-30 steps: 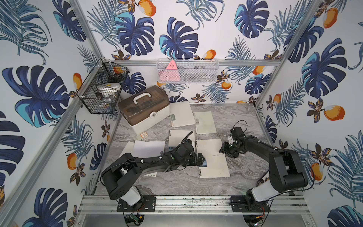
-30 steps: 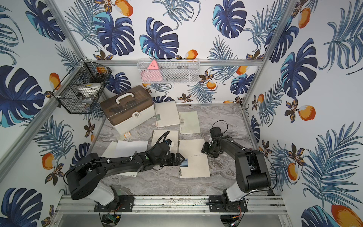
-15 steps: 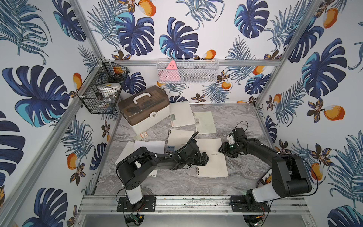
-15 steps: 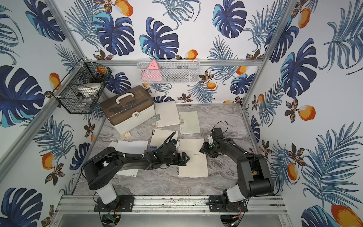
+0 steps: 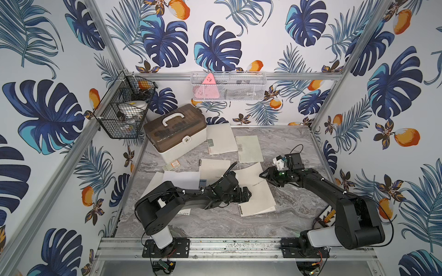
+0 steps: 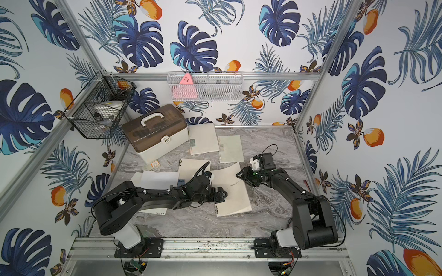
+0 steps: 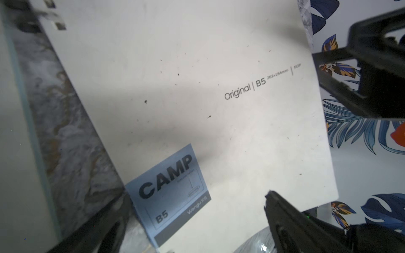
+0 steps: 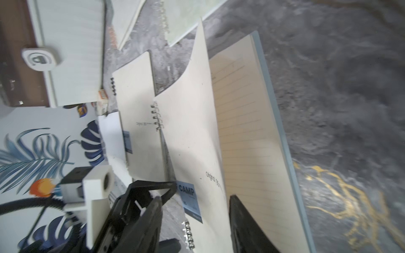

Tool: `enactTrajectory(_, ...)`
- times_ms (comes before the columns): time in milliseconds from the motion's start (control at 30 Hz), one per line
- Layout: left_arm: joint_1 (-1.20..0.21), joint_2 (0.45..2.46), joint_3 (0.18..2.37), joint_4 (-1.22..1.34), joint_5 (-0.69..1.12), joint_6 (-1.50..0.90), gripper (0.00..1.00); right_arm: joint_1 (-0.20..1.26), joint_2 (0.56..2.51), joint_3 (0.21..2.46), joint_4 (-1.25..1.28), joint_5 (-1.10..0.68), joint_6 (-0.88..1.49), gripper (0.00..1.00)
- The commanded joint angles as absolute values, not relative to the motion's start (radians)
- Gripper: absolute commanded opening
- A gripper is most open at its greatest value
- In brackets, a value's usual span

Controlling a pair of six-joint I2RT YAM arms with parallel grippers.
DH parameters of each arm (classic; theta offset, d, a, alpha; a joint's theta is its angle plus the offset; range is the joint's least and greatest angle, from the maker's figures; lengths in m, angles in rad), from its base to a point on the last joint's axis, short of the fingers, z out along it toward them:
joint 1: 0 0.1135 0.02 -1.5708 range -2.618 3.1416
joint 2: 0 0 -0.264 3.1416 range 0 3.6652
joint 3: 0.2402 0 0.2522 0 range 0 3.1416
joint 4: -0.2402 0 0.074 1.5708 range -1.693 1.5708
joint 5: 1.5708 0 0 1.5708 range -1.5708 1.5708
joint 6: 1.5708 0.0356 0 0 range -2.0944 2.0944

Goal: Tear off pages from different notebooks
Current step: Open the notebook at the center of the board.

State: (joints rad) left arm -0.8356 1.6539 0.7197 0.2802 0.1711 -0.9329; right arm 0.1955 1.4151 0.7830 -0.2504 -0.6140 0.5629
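Note:
A large notebook [image 5: 259,198] with a blue CAMP label lies mid-table in both top views. Its cover [image 8: 197,131] is lifted off the lined page [image 8: 247,131]. My right gripper [image 5: 266,178] [image 8: 196,197] is open, its jaws straddling the cover's free edge without pinching it. At the coil side, my left gripper [image 5: 248,194] [image 7: 197,195] stands wide open over the label [image 7: 168,192]. A second large notebook [image 5: 214,167] lies under the left arm, and two smaller notebooks [image 5: 221,139] [image 5: 250,148] lie behind. Loose pages [image 5: 181,178] lie at the left.
A brown-lidded white box [image 5: 177,133] stands at the back left, with a small card [image 5: 174,163] in front of it. A black wire basket [image 5: 124,112] and a white mesh tray [image 5: 228,87] hang on the walls. A small coloured object [image 5: 326,215] lies by the right arm's base.
The right gripper has shifted left at the notebook's free edge and the cover now stands raised. The left arm's elbow has folded upward while its open gripper stayed by the coil.

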Motion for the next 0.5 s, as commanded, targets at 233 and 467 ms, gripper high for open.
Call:
enactTrajectory(233,-0.702,1.450,0.528,0.567,0.323,-1.001,0.99,0.334,1.417,0.793,-0.030,-0.767,0.704,0.59)
enactTrajectory(467,-0.583,1.263,0.419,0.623,0.320,-1.095,0.99,0.483,1.467,0.826,0.099,-0.751,0.763,0.60)
